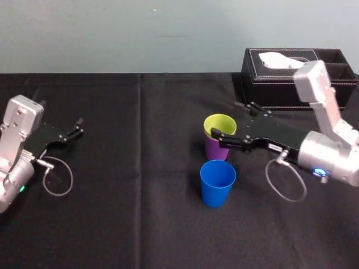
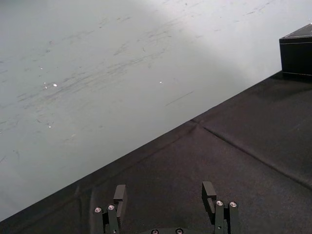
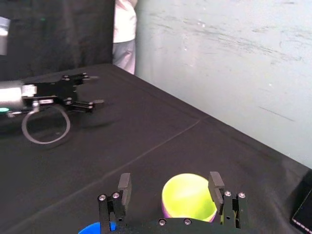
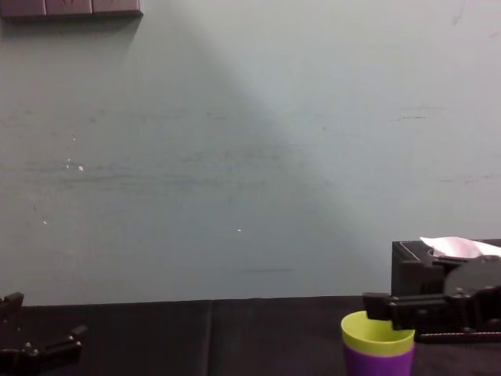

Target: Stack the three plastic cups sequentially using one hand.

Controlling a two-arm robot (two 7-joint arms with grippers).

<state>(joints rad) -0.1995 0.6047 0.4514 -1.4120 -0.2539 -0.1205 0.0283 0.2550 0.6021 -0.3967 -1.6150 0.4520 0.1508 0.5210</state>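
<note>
The right gripper [image 3: 169, 181] has its jaws spread wide, pinching nothing. Between them sits the mouth of the yellow-green cup [image 1: 221, 124], closer to one finger than to the other; whether that finger touches the rim I cannot tell. From the head view, the nearer finger's tip lies across the front of this cup's rim and mouth, and the farther finger reaches behind it.

There are three cups in all. The yellow-green cup is seated upright inside the purple cup [image 1: 215, 151], so only the lower part of the purple one shows beneath it. This pair of two stands near the middle of the counter [image 1: 140, 224], a little toward its right edge. The third, the blue cup [image 1: 217, 182], stands upright alone, mouth up, just beside the pair on the side toward the counter's front edge, apart from both jaws.

One black tissue box [image 1: 280, 84] sits at the far right corner of the counter, with one white tissue [image 1: 277, 59] poking out of its top.

The left gripper [image 2: 164, 189] rests low over the counter's left edge, well apart from the cups, its jaws spread and empty.
</note>
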